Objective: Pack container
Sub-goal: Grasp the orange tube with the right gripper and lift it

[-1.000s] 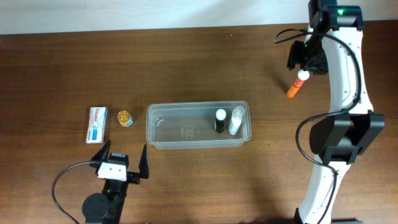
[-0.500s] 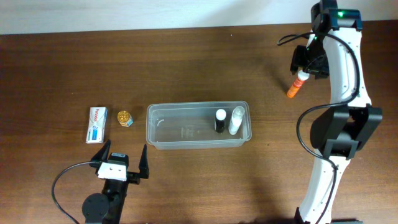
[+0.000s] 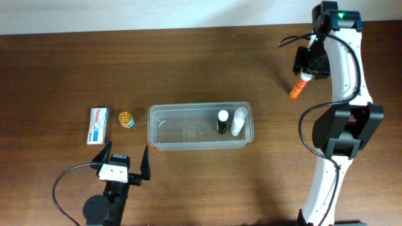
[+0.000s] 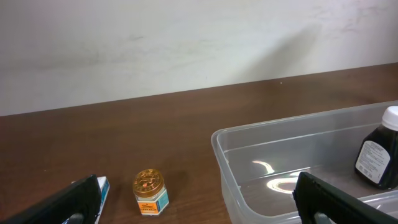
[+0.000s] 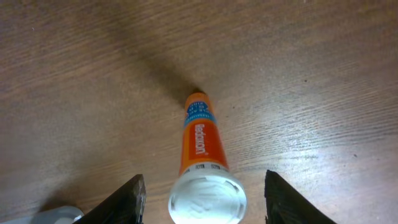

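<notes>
Right gripper (image 5: 203, 186) near the far right corner, fingers wide astride tube (image 5: 199, 140), gripping nothing (likely lined up to pinch near its white cap). Container (image 3: 152, 129) mid-table, nearer the front edge, mouth up, long axis parallel to that edge, bottles (image 3: 222, 122) at its right end. Left gripper (image 3: 124, 154) wide too, idle by the front edge.

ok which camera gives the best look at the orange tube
The right wrist view: the orange tube fills the middle, its white cap and label clear, framed by the open right end effector. Overhead shows the tube only as a small orange sliver by the right arm. The left wrist view does not show it.
</notes>
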Robot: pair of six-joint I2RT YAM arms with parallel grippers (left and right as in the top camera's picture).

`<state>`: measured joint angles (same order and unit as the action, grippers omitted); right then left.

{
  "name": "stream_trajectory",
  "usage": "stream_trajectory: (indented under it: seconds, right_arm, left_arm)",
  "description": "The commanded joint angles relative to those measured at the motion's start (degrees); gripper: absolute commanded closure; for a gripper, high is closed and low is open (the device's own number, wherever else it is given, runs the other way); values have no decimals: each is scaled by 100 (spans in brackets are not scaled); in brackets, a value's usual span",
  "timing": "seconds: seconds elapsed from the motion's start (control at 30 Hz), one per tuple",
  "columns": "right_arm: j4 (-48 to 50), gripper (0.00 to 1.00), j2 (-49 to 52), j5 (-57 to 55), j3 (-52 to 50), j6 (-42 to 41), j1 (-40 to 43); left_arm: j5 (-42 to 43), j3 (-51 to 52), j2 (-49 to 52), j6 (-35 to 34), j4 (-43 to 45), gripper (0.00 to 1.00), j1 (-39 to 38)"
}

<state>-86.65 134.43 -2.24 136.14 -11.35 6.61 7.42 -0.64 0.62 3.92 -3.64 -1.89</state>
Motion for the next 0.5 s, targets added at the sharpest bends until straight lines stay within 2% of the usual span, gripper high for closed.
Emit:
stream_trajectory:
  seconds: [0.0, 0.23, 0.47]
  right_arm:
    - [37, 47, 107, 13, -2, 42, 33]
    - [66, 48, 107, 13, -70, 39, 33]
    - [129, 61, 107, 15, -227, 39, 33]
  left_arm:
    - [-17, 15, -22, 92, -31, 1, 20]
    - [-17, 15, -22, 90, -31, 1, 20]
    - [-20, 15, -22, 90, -31, 1, 20]
